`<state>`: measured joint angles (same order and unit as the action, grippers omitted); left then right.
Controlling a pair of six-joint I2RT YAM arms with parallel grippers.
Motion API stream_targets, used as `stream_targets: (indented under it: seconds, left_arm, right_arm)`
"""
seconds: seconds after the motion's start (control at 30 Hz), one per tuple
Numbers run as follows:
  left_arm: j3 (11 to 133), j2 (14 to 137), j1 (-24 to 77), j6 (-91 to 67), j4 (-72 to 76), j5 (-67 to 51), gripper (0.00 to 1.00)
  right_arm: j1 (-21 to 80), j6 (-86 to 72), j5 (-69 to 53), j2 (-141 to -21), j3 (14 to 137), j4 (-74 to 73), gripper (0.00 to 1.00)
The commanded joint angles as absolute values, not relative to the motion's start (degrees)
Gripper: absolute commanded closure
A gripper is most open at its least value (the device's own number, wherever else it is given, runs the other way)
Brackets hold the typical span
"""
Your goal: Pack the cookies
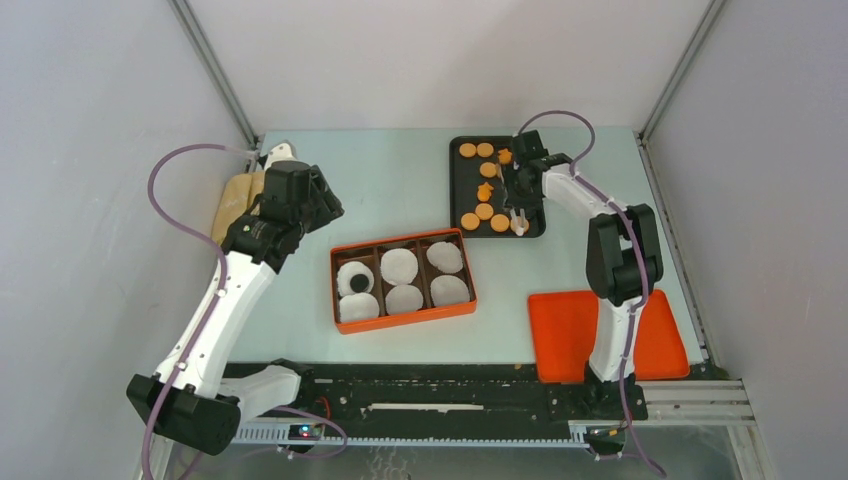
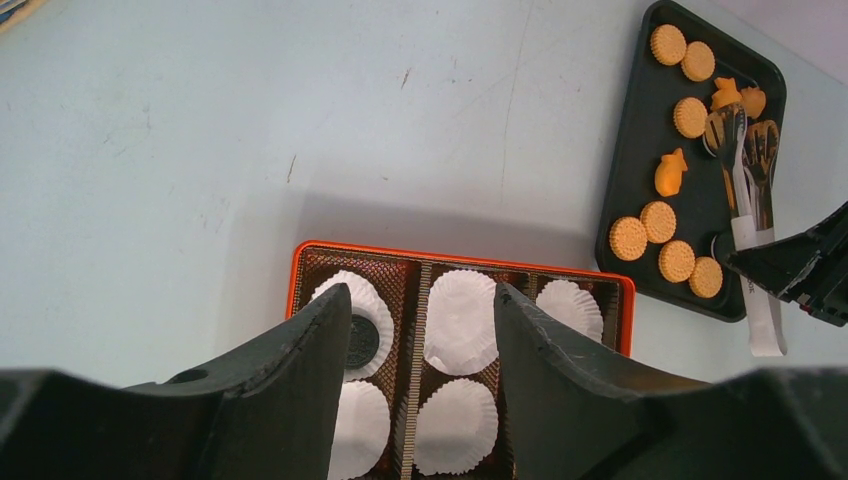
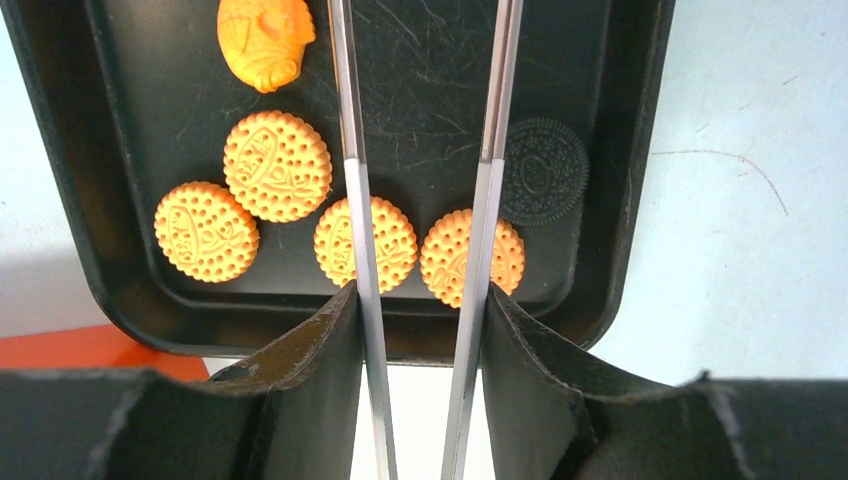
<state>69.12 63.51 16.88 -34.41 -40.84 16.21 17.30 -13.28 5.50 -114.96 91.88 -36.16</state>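
Several orange cookies (image 1: pixel 485 212) lie on the black tray (image 1: pixel 455 190) at the back. Close up, round ones (image 3: pixel 277 165), a fish-shaped one (image 3: pixel 263 40) and one black one (image 3: pixel 543 170) show on it. My right gripper (image 3: pixel 420 295) is shut on metal tongs (image 3: pixel 355 200), whose two arms stand apart over the tray (image 3: pixel 120 290) with nothing between them. The orange box (image 1: pixel 400 240) holds white paper liners (image 2: pixel 460 315), and one black cookie (image 2: pixel 362 340) sits in the far-left liner. My left gripper (image 2: pixel 420 300) hovers open and empty above the box (image 2: pixel 460 262).
An orange lid (image 1: pixel 570 335) lies at the near right beside the right arm's base. A tan flat object (image 1: pixel 235 200) sits at the back left behind the left arm. Grey walls close in the table on three sides.
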Motion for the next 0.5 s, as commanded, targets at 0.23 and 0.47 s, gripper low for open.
stream_targets:
  seconds: [0.23, 0.47]
  left_arm:
    - [70.3, 62.2, 16.5, -33.2, -40.5, 15.9, 0.4]
    - [70.1, 61.4, 16.5, -32.9, -41.3, 16.9, 0.4]
  right_arm:
    - [17.0, -14.8, -2.0, -104.7, 87.6, -33.5, 0.5]
    - [17.8, -14.1, -1.8, -102.8, 89.0, -33.4, 0.5]
